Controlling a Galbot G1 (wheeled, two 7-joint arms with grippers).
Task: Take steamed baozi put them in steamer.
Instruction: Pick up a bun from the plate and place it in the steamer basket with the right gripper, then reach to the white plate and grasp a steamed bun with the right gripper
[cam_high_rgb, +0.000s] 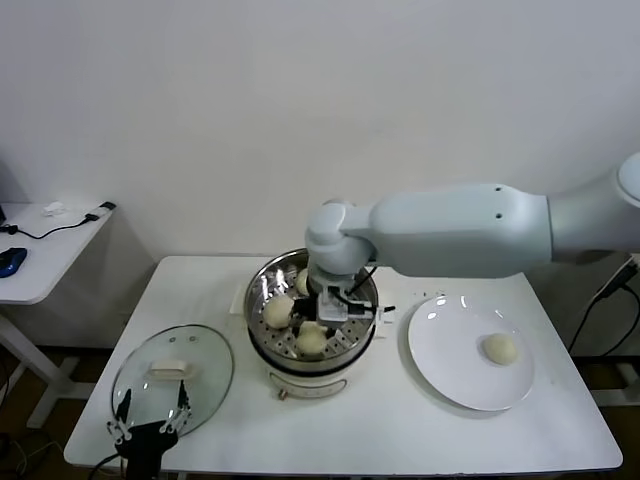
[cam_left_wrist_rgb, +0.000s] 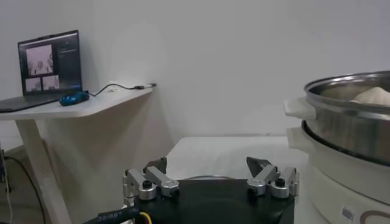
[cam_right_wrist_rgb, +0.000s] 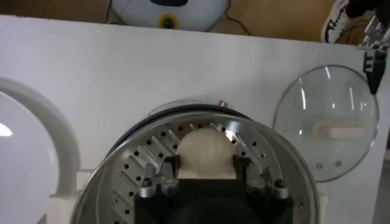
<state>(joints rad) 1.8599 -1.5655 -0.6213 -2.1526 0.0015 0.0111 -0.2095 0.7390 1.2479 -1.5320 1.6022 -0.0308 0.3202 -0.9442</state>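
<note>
The steel steamer (cam_high_rgb: 262, 285) stands mid-table on its white base. My right gripper (cam_high_rgb: 318, 332) reaches down into it and is shut on a cream baozi (cam_high_rgb: 311, 343) that rests on the perforated tray near the front rim. In the right wrist view this baozi (cam_right_wrist_rgb: 206, 152) sits between the fingers (cam_right_wrist_rgb: 171, 168) of the gripper (cam_right_wrist_rgb: 206, 165). Two more baozi (cam_high_rgb: 278, 311) lie in the steamer, one (cam_high_rgb: 302, 282) partly hidden by the arm. A last baozi (cam_high_rgb: 499, 348) lies on the white plate (cam_high_rgb: 445, 350). My left gripper (cam_high_rgb: 150, 420) is open and parked at the front left.
A round glass lid (cam_high_rgb: 172, 375) lies flat on the table left of the steamer, just behind my left gripper. The plate is to the right of the steamer. A side table (cam_high_rgb: 40, 250) with a cable stands to the far left.
</note>
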